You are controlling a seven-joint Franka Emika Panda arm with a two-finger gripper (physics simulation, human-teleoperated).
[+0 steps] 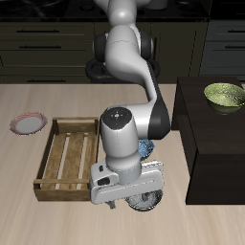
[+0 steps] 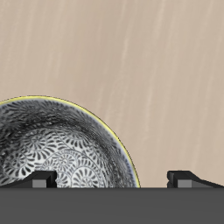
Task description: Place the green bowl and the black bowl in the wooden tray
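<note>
The black bowl (image 1: 150, 200) sits on the table near its front edge, its grey-white speckled inside (image 2: 61, 153) filling much of the wrist view. My gripper (image 1: 131, 198) (image 2: 114, 181) hangs open just above it. One fingertip (image 2: 39, 181) is over the bowl's inside and the other is over bare table, so the rim lies between the jaws. The green bowl (image 1: 225, 94) rests on a dark cabinet top, far from the gripper. The wooden tray (image 1: 52, 159) lies beside the arm with nothing in it.
A blue-white patterned bowl (image 1: 146, 149) is partly hidden behind the arm, just behind the black bowl. A small pink plate (image 1: 29, 123) lies to the left of the tray. The dark cabinet (image 1: 206, 139) rises above the table beside the black bowl.
</note>
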